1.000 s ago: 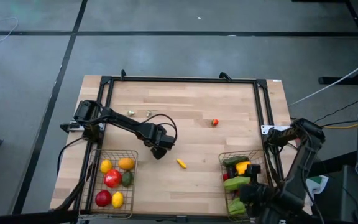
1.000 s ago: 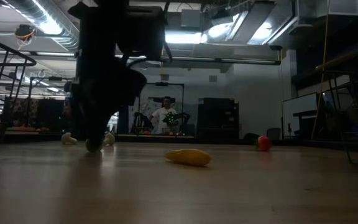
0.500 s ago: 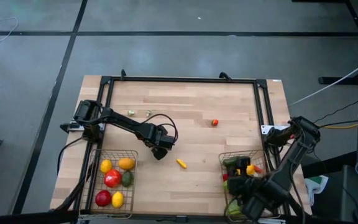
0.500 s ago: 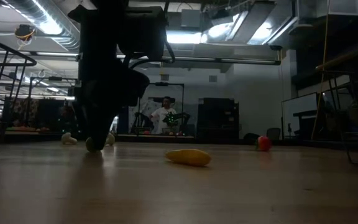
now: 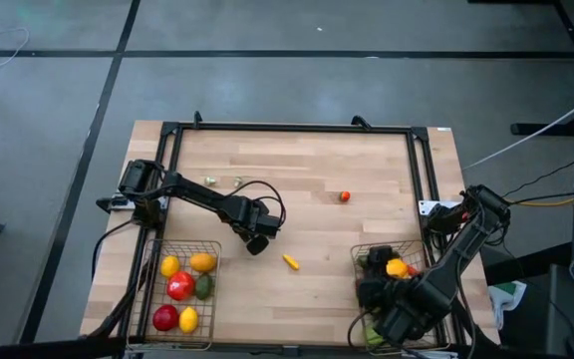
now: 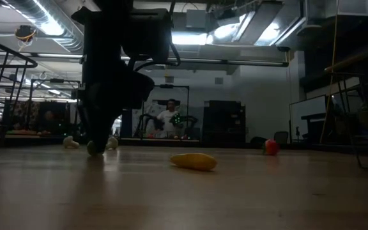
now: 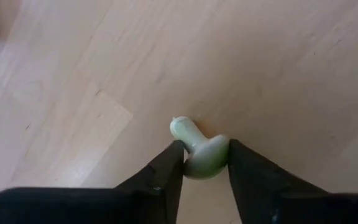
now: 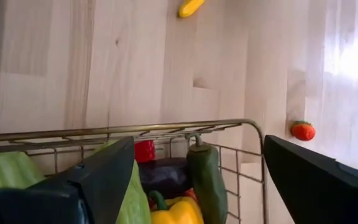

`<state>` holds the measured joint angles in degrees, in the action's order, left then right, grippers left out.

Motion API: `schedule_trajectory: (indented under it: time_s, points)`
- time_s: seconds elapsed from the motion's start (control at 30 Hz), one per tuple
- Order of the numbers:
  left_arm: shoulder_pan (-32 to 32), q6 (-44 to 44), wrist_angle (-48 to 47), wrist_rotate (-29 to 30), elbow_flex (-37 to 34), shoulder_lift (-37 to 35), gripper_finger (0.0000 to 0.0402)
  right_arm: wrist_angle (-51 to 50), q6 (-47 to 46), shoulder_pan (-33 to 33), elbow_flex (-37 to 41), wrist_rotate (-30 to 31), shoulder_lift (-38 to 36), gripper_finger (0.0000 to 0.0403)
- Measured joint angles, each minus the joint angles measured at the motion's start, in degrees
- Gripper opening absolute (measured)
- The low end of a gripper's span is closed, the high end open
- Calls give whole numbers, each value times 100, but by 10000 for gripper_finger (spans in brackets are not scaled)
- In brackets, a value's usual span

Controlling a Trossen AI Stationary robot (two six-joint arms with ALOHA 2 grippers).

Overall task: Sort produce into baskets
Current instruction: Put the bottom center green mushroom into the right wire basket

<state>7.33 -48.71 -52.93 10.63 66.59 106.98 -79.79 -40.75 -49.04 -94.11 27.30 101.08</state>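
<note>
Left wrist view: a pale green mushroom (image 7: pixel 199 151) is being pinched by the left gripper (image 7: pixel 205 163) on the surface (image 7: pixel 260 68). The right gripper (image 8: pixel 194 180) is being held spread over its basket (image 8: pixel 166 129).

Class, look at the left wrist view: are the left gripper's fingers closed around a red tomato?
No, the left gripper has its fingers on either side of a pale green mushroom lying on the wooden table.

Overhead, table-level, two close wrist views
</note>
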Motion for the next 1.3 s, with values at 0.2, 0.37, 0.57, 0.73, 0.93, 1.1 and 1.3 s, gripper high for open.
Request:
schedule_trajectory:
  time_s: [0.2, 0.37, 0.57, 0.73, 0.93, 1.1, 1.3]
  points:
    - [0, 4, 3, -126, 0, -1, 96, 223, 122, 4, 0, 62, 0, 351]
    - [26, 4, 293, -427, 0, -35, 105, 721, 226, -2, 2, 62, 0, 351]
    - [94, 18, 1458, -928, 0, -191, 103, 1175, 251, -2, 2, 65, 0, 351]
    - [136, 76, 2648, -1228, 0, -430, 99, 1313, 513, -6, 4, 404, 40, 351]
    - [245, -70, 4263, -1475, 0, -546, 105, 1399, 535, 37, 7, 1158, 137, 351]
    - [417, -91, 5544, -1668, 2, -549, 106, 1426, 541, 151, 7, 1694, 162, 351]
    - [640, -96, 6659, -1674, 0, -549, 106, 1720, 1079, 197, 5, 1941, 200, 351]
